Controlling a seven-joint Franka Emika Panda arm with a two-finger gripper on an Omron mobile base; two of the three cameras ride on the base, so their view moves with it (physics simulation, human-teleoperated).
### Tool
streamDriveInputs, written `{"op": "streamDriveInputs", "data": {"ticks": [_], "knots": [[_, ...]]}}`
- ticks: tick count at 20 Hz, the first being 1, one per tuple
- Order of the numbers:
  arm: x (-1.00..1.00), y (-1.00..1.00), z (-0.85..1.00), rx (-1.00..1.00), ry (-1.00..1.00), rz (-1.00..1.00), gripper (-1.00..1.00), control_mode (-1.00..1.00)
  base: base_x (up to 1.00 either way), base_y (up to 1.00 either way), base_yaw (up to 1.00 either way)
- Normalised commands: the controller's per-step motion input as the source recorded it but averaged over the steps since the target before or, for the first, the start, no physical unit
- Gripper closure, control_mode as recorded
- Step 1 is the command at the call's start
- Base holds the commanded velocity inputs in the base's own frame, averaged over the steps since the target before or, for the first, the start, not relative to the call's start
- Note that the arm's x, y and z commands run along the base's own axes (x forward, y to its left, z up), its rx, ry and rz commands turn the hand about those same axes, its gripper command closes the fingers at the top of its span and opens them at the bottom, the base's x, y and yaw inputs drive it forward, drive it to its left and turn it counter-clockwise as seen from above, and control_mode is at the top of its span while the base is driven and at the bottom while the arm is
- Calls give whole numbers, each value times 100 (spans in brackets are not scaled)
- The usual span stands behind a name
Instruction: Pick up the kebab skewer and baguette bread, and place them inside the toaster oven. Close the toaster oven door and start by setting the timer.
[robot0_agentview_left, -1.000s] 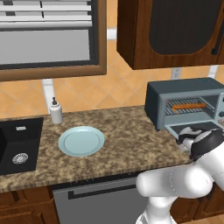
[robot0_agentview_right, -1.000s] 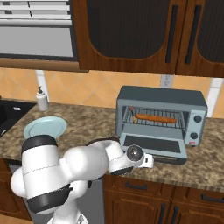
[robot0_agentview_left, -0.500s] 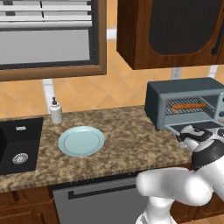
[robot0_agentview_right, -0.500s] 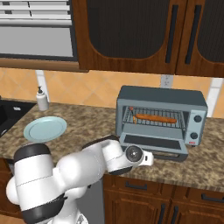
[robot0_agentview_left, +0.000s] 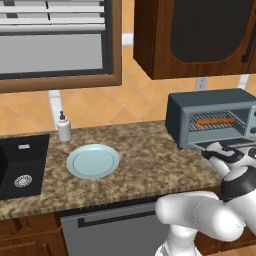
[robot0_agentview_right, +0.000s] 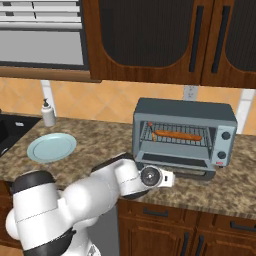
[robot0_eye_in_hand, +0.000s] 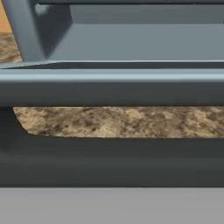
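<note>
I see a speckled brown granite counter (robot0_agentview_left: 145, 165) running across my view. On it, a pale blue plate (robot0_agentview_left: 93, 161) lies flat at about nine o'clock from the toaster oven (robot0_agentview_left: 212, 117), well apart from it. A small white soap dispenser (robot0_agentview_left: 63, 127) stands at eleven o'clock from the plate, near the black sink (robot0_agentview_left: 20, 167) set into the counter's left end.

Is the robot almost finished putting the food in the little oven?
Mostly. The baguette bread already lies on the rack inside the toaster oven, and the plate is bare. The tool, open, is right at the lowered toaster oven door. Closing it and setting the timer are left.
</note>
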Motion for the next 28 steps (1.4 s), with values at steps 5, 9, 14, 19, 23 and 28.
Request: {"op": "streamDriveInputs", "data": {"ticks": [5, 9, 14, 19, 23, 28], "knots": [[68, 0, 100, 6, 7, 1, -100, -100, 0, 0, 0], [60, 0, 100, 6, 18, 1, -100, -100, 0, 0, 0], [74, 0, 77, 5, 22, 1, -100, -100, 0, 0, 0], [83, 0, 31, 4, 10, 3, -100, -100, 0, 0, 0], [92, -1, 21, 4, 6, 6, -100, -100, 0, 0, 0], [80, 0, 10, 3, 3, 7, -100, -100, 0, 0, 0]]}}
